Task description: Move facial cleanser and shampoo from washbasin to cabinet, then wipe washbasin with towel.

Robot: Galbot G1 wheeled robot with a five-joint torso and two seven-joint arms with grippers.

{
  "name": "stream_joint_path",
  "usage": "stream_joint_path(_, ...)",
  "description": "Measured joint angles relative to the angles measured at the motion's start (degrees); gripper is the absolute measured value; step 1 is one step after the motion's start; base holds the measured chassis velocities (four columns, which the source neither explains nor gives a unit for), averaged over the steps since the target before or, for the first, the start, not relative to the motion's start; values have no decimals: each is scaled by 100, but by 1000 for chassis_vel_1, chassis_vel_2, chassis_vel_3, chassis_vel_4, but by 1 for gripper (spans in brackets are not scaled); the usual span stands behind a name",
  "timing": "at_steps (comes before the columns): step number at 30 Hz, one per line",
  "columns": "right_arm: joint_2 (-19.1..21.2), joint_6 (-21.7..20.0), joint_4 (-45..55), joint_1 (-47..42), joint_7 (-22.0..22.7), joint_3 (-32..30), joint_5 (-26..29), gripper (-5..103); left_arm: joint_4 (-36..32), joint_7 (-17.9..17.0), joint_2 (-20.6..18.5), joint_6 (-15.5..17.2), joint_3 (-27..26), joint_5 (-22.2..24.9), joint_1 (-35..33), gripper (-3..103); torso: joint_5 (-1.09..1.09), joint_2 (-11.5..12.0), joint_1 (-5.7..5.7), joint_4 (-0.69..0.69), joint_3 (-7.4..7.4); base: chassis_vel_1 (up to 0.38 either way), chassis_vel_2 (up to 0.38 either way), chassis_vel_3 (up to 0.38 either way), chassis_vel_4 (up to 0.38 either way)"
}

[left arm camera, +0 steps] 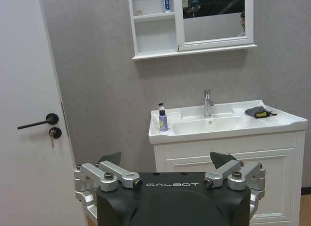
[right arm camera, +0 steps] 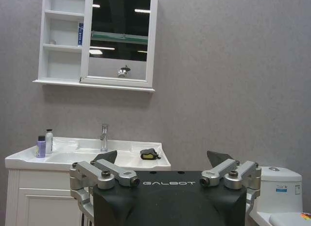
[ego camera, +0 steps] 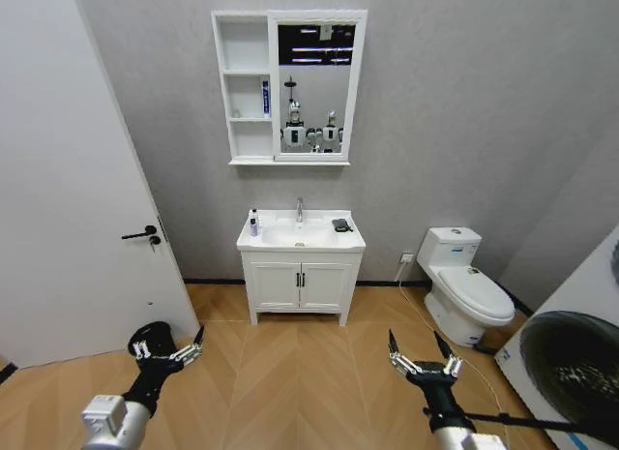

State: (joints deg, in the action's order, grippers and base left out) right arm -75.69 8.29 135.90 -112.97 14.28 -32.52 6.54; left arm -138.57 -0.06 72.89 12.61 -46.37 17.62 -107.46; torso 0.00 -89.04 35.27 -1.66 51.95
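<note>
Nearest to me, both arms hang low over the wood floor [ego camera: 300, 373]. The left gripper [ego camera: 166, 347] sits on my left with its fingers spread and nothing between them; the right gripper [ego camera: 423, 358] on my right is just as wide and just as bare. I'm parked well back from everything I need.

Further out stands the washbasin [ego camera: 301, 243] on its two-door cupboard [ego camera: 301, 285], with the tap [ego camera: 299, 210] at the back. Two small bottles [left arm camera: 162, 119] stand close together on its left corner, one purple with a dark cap, one pale. I judge these are the cleanser and shampoo, though I can't read which is which. The dark towel [ego camera: 341, 225] lies on the right side of the rim, showing a bit of yellow in the wrist views.

Farthest and highest is the cabinet [ego camera: 289, 87], its open shelves left of the mirror [ego camera: 316, 87], one shelf already holding a blue tube [ego camera: 265, 99].

My worries from here: the bottles stand so close that closing on one could topple the other into the bowl. The shelves are narrow and high, so a poorly aligned reach could clip the frame. Driving in, I'd watch the door [ego camera: 68, 179] on my left and the toilet [ego camera: 469, 285] on my right.
</note>
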Motion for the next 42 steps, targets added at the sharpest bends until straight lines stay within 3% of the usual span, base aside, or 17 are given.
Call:
stream_joint_path(8, -23, 45, -30, -10, -49, 77, 192, 100, 90, 13, 127, -88, 397, -412, -96, 100, 0, 0, 0, 0, 0, 0, 0, 0, 0)
stream_joint_path(42, -208, 107, -105, -266, -164, 97, 162, 100, 188, 1, 129, -77, 343, -185, 149, 100, 0, -1, -1, 0, -1, -11, 12, 12, -11)
